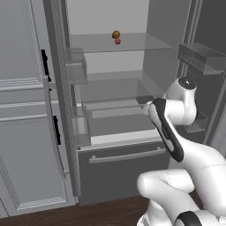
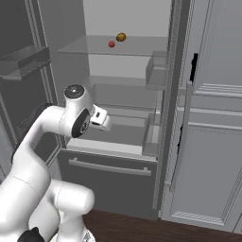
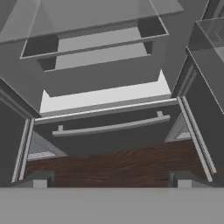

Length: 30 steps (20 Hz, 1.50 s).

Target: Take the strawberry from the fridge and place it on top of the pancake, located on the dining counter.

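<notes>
Two small fruits sit on the top glass shelf (image 1: pixel 119 43) of the open fridge (image 1: pixel 110 110) in the left base view: the strawberry (image 1: pixel 118 41), red and tiny, and just behind it, touching or nearly so, a rounded orange-brown fruit (image 1: pixel 115 34). Both lie near the middle of that shelf, well above the white arm (image 1: pixel 176 132), whose bent elbow stands in front of the fridge's lower shelves. Below those shelves is the dark freezer drawer (image 1: pixel 123 170) with its pale bar handle (image 1: pixel 128 156). To the left of the fridge stand light-grey panelled cabinets (image 1: pixel 26 110) with black handles.

From the right base view the strawberry (image 2: pixel 111 44) lies on the same top shelf (image 2: pixel 113 46), a little to the left of the orange-brown fruit (image 2: pixel 121 37). The arm (image 2: pixel 52 127) reaches toward the fridge (image 2: pixel 123 118) at the level of its lower shelves, far below the strawberry. The panelled cabinets (image 2: pixel 212 118) stand to the right of the fridge.

Looking along the claw (image 3: pixel 111 181) in the hand view, its two dark fingertips (image 3: pixel 39 180) stand wide apart, released, with nothing between them. Ahead are the fridge's lower glass shelves (image 3: pixel 100 48), the freezer drawer's bar handle (image 3: pixel 109 127) and the dark wood floor (image 3: pixel 113 164) before it.
</notes>
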Available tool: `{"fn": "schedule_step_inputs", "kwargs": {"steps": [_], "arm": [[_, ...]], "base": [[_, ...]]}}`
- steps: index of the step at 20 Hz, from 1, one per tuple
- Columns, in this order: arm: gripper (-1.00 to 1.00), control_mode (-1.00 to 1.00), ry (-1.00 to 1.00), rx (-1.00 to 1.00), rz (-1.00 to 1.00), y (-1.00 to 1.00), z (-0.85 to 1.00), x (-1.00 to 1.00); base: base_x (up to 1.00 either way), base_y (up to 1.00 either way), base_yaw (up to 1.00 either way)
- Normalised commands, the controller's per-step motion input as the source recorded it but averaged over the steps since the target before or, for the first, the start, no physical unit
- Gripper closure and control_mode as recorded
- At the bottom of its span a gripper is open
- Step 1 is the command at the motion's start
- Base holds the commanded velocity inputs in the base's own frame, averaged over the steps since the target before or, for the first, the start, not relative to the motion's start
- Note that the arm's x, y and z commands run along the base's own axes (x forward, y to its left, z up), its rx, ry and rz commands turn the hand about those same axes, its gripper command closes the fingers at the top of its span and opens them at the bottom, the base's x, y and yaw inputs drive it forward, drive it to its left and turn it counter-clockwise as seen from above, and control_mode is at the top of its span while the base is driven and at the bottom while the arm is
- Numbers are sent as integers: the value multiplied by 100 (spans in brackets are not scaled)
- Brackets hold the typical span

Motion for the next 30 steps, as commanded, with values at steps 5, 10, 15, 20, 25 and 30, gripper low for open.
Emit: {"fn": "schedule_step_inputs", "kwargs": {"steps": [5,10,15,20,25,30], "arm": [[-100,-100,26,-10,-14,6,9,-22],[-100,-100,4,6,13,1,-2,-9],[-100,-100,0,3,17,27,0,-52],[-100,-100,0,0,-4,5,-6,-37],[-100,-100,-2,0,-2,-6,-23,-38],[-100,-100,-3,-2,0,0,-21,-8]], "base": [[0,0,0],[0,0,0],[0,0,0],[0,0,0],[0,0,0],[0,0,0]]}}
